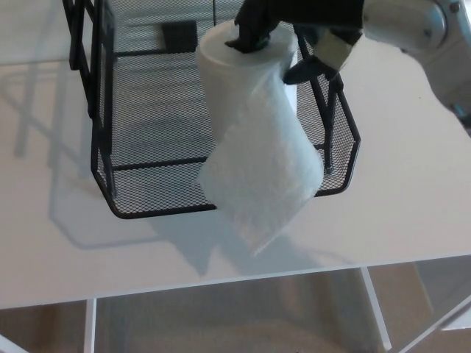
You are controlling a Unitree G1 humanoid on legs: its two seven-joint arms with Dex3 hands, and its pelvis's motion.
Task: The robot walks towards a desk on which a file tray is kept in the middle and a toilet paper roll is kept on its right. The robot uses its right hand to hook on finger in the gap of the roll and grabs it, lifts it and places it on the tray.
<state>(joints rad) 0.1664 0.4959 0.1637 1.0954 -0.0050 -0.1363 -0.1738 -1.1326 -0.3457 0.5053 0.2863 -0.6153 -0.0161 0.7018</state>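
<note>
A white toilet paper roll (250,88) hangs over the right part of the black mesh file tray (147,198), held up in the air. My right hand (294,33) comes in from the upper right and is shut on the roll, with one black finger (246,37) hooked down into its core hole and another finger (309,68) against its right side. A loose sheet of paper (261,184) trails down from the roll past the tray's front rim. My left hand does not show.
The tray stands on a pale white desk (412,184), whose front edge (235,283) runs across the lower picture. A white frame and brown floor (243,323) lie below. The tray's black uprights (81,59) rise at the left.
</note>
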